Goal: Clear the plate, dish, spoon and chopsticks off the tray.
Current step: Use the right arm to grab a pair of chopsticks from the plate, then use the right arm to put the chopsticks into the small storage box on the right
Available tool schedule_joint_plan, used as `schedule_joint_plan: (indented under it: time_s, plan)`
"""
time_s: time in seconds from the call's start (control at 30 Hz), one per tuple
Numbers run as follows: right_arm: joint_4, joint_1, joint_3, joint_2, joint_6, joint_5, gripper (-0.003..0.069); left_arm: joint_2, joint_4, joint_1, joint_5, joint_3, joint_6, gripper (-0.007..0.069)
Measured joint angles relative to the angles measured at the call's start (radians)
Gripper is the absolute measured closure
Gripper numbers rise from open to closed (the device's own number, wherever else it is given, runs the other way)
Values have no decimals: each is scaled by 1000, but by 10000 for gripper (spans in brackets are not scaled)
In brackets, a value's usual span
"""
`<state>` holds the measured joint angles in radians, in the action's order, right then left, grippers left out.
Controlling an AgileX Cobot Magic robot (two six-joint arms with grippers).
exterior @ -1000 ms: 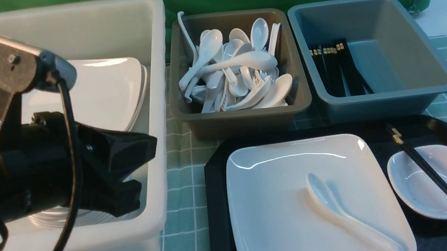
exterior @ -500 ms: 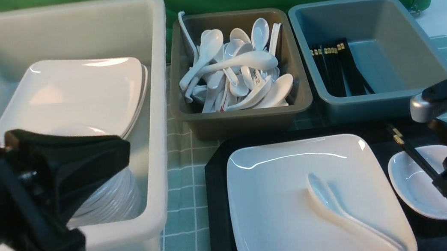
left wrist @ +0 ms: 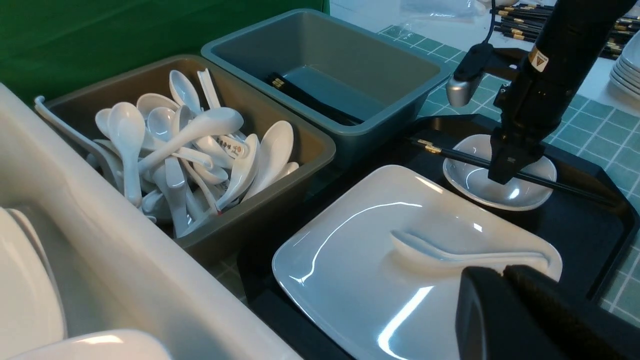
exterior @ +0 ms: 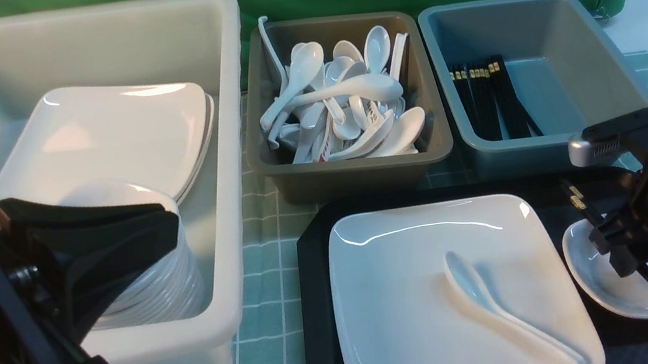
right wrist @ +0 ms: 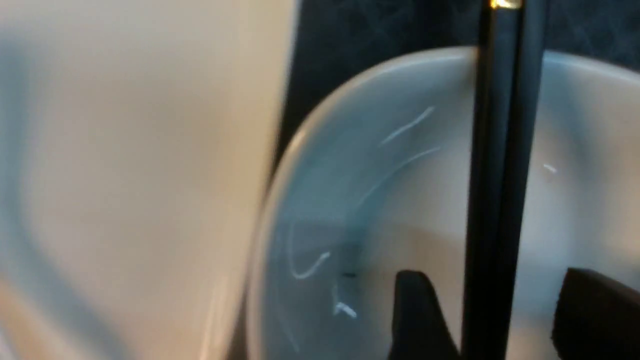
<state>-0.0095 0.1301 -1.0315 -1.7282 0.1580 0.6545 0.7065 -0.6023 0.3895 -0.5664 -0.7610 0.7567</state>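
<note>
The black tray (exterior: 315, 308) holds the large white plate (exterior: 403, 309) with the white spoon (exterior: 490, 304) lying on it. The small white dish (exterior: 590, 275) sits on the tray's right side, with the black chopsticks (exterior: 576, 199) resting across it. My right gripper (exterior: 625, 261) is open just above the dish. In the right wrist view its fingertips (right wrist: 420, 310) stand on either side of the chopsticks (right wrist: 495, 200), apart from them. My left gripper (exterior: 170, 227) is shut and empty over the big white tub; its fingers (left wrist: 505, 272) touch.
The white tub (exterior: 235, 269) at left holds stacked plates and dishes. A brown tub (exterior: 355, 181) of spoons and a grey tub (exterior: 546, 156) of chopsticks stand behind the tray. A green cloth hangs at the back.
My right arm has come into view and dropped over the dish, straddling the chopsticks. My left arm has drawn back and up toward the near left.
</note>
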Motion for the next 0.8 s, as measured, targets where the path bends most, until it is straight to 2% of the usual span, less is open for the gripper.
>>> schedule_joint_plan:
  time_s: [0.13, 0.3, 0.47, 0.6, 0.8]
  plan:
    - [9, -6, 0, -27, 17, 0, 317, 0, 0, 0, 0, 0, 0, 608]
    - [33, -6, 0, -30, 87, 0, 521, 0, 4, 0, 0, 0, 3, 608]
    - [51, -6, -1, -30, 158, 26, 528, -13, 34, 0, -2, 0, 18, 608]
    - [55, -1, -2, 6, 223, 121, 528, -32, 37, 0, -6, 0, 21, 608]
    - [58, 103, -10, 185, 313, 230, 528, -37, 42, 0, -3, 0, 21, 608]
